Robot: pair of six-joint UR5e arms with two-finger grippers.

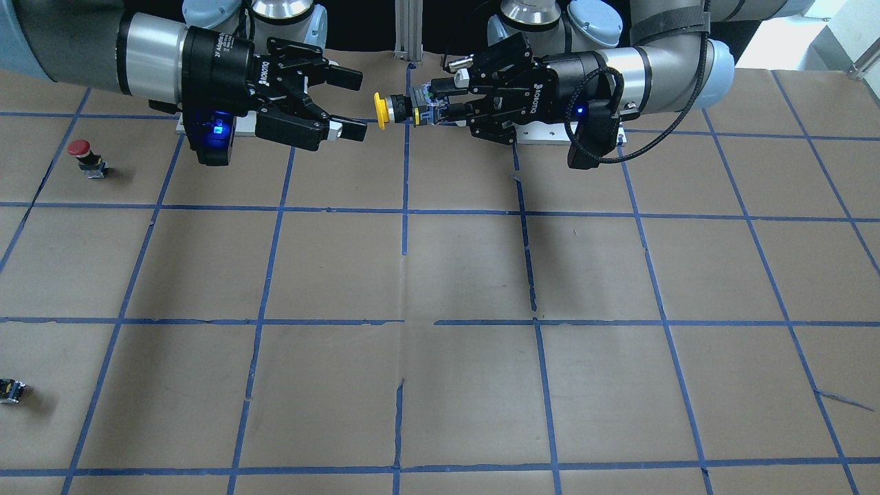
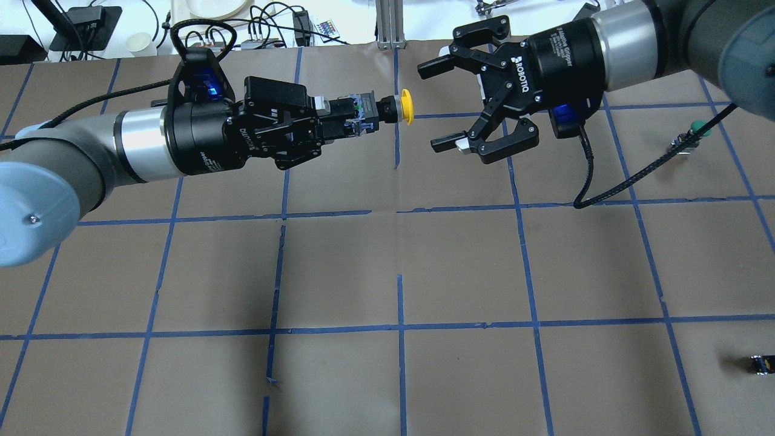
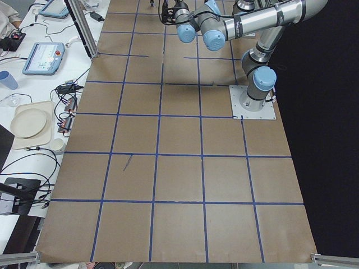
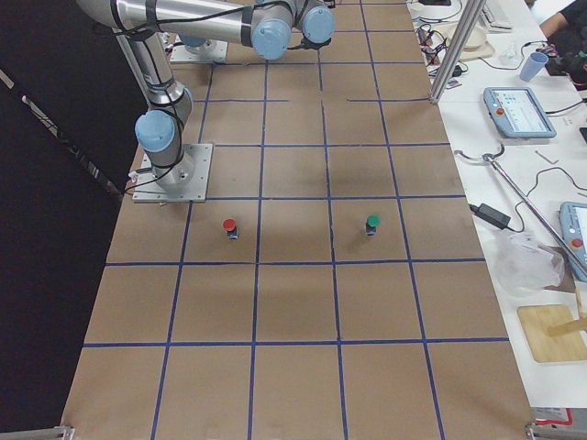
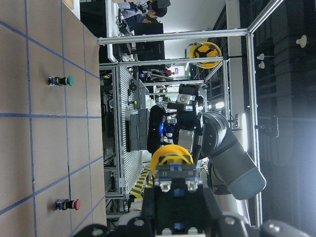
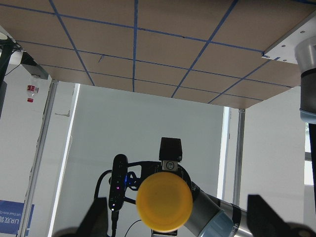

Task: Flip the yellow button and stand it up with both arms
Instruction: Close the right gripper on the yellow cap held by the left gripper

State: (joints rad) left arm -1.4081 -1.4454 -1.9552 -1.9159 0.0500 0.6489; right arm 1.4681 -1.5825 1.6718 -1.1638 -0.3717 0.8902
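Observation:
My left gripper is shut on the grey-black block of the yellow button and holds it level above the table, cap pointing at my right gripper. In the front view the button sits at the tip of the left gripper. My right gripper is open, its jaws wide apart a short way from the cap, not touching it; it also shows in the front view. The right wrist view looks straight at the cap. The left wrist view shows the button from behind.
A red-capped button stands on the table on my right side. A green-capped button stands farther out on the right. The brown paper carries a blue tape grid.

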